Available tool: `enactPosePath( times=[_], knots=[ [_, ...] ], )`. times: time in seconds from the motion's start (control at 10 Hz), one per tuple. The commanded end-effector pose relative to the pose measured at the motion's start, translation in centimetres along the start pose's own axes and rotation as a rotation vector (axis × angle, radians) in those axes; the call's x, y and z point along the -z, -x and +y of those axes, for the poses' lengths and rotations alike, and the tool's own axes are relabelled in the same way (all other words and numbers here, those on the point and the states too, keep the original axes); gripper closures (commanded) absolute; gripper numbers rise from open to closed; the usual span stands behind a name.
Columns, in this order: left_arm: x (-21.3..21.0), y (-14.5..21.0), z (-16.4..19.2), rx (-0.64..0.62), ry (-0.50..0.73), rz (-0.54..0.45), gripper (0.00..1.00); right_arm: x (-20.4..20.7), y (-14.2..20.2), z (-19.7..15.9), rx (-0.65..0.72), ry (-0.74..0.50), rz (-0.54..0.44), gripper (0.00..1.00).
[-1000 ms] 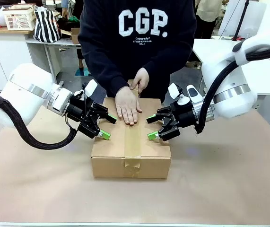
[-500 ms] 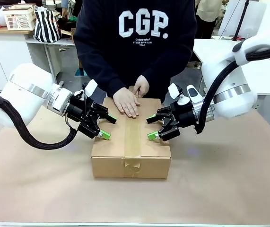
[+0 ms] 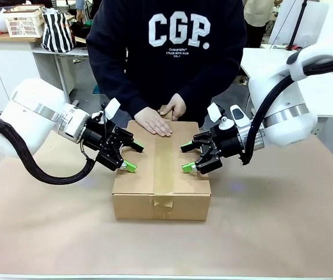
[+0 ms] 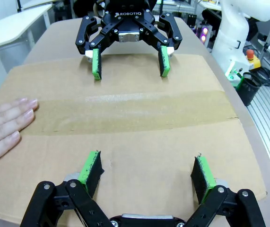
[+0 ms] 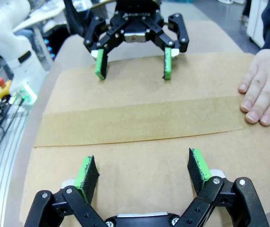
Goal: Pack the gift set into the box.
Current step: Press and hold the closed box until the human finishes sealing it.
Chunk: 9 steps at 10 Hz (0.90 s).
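- The box point(image 3: 161, 169) sits in the middle of the surface point(image 3: 283, 221), a tan sheet; its top flaps are shut and lie flat.
- A strip of tape point(image 3: 164, 166) runs along the middle seam of the box top, from the far edge to the near edge, and folds down over the near wall.
- The left gripper point(image 3: 132, 154) is at the left edge of the box top, its jaws spread wide with nothing between them. In the left wrist view its green pads point(image 4: 91, 166) hang just above the cardboard; I cannot tell whether they touch it.
- The right gripper point(image 3: 185, 156) is at the right edge of the box top, straight across the tape from the left one. Its jaws are also spread wide and hold nothing. In the right wrist view its green pads point(image 5: 198, 163) sit close over the cardboard.
- The two grippers face each other across the box, each well to its own side of the tape.
- A person in a dark sweatshirt point(image 3: 172, 46) with white letters stands at the far side of the box.
- One hand point(image 3: 153, 122) lies flat on the far end of the box top, fingers pointing toward the tape. The other hand point(image 3: 174, 107) rests at the far edge of the box, just behind the first.
- The box being shut, the gift set cannot be seen.
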<state>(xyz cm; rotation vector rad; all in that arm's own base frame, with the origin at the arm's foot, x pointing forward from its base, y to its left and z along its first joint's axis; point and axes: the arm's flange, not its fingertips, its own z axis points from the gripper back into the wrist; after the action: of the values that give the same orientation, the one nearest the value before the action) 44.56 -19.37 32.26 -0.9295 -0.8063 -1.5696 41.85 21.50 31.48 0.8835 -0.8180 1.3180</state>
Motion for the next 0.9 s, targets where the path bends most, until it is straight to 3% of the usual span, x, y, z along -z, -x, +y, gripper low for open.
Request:
enactPosePath(
  times=[0.0,0.8],
  knots=[
    [-0.03,0.11,-0.06,-0.010,0.010,-0.006,0.00,-0.01,0.25,0.14,0.015,0.004,-0.009,0.00],
    [-0.03,0.11,-0.06,-0.010,0.010,-0.006,0.00,-0.01,0.25,0.14,0.015,0.004,-0.009,0.00]
  ],
)
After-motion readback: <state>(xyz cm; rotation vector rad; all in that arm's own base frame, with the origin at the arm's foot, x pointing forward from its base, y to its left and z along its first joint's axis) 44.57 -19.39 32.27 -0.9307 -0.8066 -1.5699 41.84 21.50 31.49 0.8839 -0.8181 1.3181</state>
